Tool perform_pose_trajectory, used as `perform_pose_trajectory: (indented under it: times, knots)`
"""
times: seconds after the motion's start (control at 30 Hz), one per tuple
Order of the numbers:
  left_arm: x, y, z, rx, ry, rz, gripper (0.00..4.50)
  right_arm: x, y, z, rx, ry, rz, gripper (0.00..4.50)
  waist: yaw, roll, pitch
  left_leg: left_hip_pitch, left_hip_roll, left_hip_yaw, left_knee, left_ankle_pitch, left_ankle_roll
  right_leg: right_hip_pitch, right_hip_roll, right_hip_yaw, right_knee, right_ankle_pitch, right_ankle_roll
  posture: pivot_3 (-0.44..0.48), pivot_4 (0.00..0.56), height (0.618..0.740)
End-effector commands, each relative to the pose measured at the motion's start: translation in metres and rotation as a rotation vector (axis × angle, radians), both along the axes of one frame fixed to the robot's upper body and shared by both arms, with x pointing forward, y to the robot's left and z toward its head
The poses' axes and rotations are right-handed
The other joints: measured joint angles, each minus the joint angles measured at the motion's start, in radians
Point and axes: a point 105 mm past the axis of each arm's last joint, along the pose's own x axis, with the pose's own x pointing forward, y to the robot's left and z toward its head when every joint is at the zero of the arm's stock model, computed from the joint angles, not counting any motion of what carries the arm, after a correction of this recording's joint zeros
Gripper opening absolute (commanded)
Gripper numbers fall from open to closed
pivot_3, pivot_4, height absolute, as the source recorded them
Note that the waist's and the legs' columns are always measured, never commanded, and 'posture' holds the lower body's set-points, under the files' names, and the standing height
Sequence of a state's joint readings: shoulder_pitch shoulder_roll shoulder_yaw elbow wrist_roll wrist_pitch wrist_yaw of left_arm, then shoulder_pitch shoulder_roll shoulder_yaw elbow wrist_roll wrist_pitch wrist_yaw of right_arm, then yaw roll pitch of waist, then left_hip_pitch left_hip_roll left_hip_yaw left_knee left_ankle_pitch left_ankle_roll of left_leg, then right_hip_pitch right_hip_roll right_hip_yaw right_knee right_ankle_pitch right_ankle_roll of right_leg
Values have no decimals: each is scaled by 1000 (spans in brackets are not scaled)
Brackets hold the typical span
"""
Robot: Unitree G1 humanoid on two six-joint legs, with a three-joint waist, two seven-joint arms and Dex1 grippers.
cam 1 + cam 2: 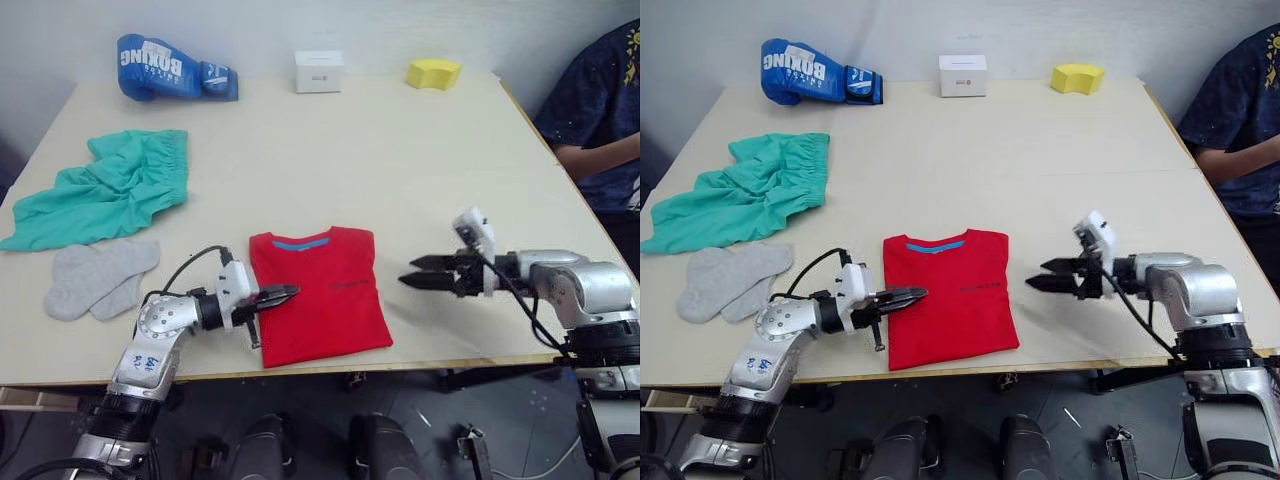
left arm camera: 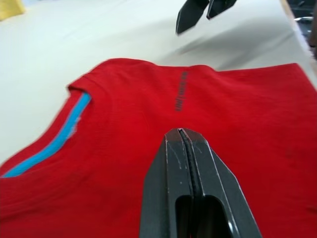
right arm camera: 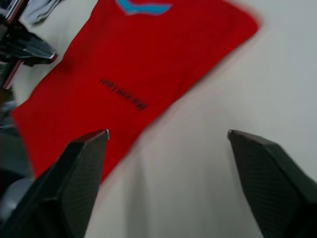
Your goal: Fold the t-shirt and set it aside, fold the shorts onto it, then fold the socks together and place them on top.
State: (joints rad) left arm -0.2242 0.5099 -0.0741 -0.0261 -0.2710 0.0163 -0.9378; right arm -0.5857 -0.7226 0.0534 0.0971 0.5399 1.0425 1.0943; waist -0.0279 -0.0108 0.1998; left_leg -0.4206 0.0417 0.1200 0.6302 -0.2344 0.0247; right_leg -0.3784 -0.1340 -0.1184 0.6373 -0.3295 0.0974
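Note:
The red t-shirt (image 1: 318, 295) lies folded into a narrow rectangle at the table's front middle, its blue neck band facing the far side. My left gripper (image 1: 285, 293) hovers over the shirt's left edge, its fingers (image 2: 171, 163) shut together with nothing between them. To the right of the shirt, my right gripper (image 1: 407, 272) stands open over bare table, pointing at the shirt's right edge. The teal shorts (image 1: 110, 190) lie crumpled at the far left. In front of them, the two grey socks (image 1: 100, 278) lie overlapped on the table.
A blue boxing glove (image 1: 170, 68), a white box (image 1: 318, 71) and a yellow sponge (image 1: 433, 72) line the table's far edge. A person in a dark blue shirt (image 1: 600, 110) sits past the right edge. The table's front edge (image 1: 420, 365) runs just below the shirt.

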Motion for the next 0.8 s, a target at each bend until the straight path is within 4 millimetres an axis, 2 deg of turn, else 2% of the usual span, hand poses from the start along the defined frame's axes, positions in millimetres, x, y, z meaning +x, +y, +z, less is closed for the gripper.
perform_pose_trajectory:
  times: [0.03,0.27,0.4,0.6,0.8]
  knots:
    - [-6,-5,4,-2,-13,-33,0,-12,12,-7,-75,83,24,4467,2,0,0,-1,0,0,0,0,0,0,0,0,0,0,0,0,150,740]
    - [-6,-6,1,17,-19,-23,0,-13,36,-12,-84,222,29,4467,-1,0,0,-1,0,1,0,-1,1,0,0,1,-1,0,-1,0,150,740]
    - [-4,-3,-3,31,-20,-5,0,-16,56,-9,-22,336,53,4467,-3,0,0,0,2,1,0,-1,-1,-1,3,1,-1,0,-1,0,150,740]
    - [-1,-1,-8,41,-13,14,0,-11,65,-7,59,476,14,4467,0,0,0,-1,3,2,0,-1,-1,-1,3,1,0,0,-2,0,150,740]
    - [-1,1,-12,45,-5,27,0,-7,72,-7,134,524,5,4467,-4,0,0,-1,3,3,0,-1,-1,-2,3,1,0,0,-2,0,150,740]
